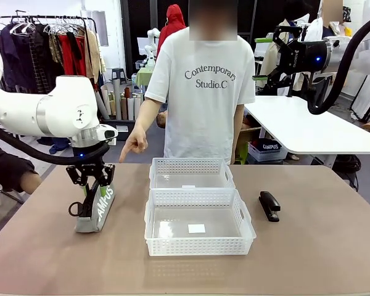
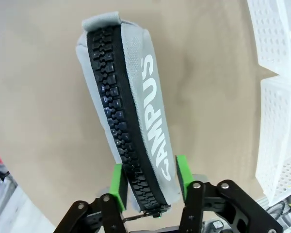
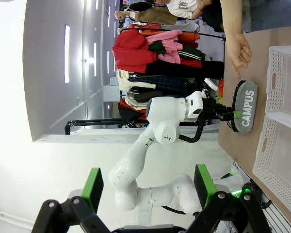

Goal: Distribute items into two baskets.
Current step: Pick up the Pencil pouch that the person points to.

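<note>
Grey pouch [image 1: 97, 211] lies on the table [image 1: 43, 259], left of the near basket [image 1: 197, 248] and well apart from it. It rests zipper edge up, its long axis roughly parallel to that basket's short side. Left claw [image 1: 94, 190] straddles one end across the narrow width, pads touching or nearly so; a firm clamp cannot be confirmed. Judged next: carry it rightward to a basket. Right claw [image 3: 148, 188], spread and empty, hangs high to the basket's right, nearer the stapler [image 1: 269, 205].
</note>
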You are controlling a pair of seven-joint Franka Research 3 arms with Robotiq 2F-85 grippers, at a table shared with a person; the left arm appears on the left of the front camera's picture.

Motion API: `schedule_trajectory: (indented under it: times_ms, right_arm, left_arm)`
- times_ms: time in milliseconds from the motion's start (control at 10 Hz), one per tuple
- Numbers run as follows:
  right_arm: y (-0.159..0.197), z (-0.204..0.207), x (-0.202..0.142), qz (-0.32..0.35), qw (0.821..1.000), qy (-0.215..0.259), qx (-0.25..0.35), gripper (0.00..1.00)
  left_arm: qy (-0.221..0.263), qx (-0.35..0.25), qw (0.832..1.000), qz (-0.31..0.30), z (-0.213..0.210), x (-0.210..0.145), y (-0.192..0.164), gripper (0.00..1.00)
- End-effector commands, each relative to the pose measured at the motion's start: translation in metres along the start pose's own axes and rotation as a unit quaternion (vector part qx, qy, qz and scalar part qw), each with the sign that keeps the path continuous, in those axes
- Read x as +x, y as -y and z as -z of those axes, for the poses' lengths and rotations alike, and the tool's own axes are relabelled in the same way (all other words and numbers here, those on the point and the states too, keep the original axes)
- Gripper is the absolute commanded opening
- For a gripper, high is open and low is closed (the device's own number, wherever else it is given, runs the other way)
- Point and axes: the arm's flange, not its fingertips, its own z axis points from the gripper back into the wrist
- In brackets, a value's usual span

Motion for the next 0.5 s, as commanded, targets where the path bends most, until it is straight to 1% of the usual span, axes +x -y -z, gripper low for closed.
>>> schedule_trajectory:
  times_ms: [0, 300, 400]
  right_arm:
    - [-0.0013, -0.0002, -0.0002, -0.001, 1.000, 0.002, 0.000, 1.00]
    - [-0.0013, -0.0002, -0.0002, -0.001, 1.000, 0.002, 0.000, 1.00]
    - [-0.0013, -0.0002, -0.0002, -0.001, 1.000, 0.002, 0.000, 1.00]
  left_arm:
    - [-0.001, -0.006, 1.000, -0.012, -0.0078, -0.0003, 0.0016, 0.00]
    - [-0.005, 0.000, 1.000, -0.018, -0.0090, -0.0034, -0.0006, 0.00]
    - [-0.002, 0.007, 1.000, -0.020, -0.0162, -0.0044, -0.0016, 0.00]
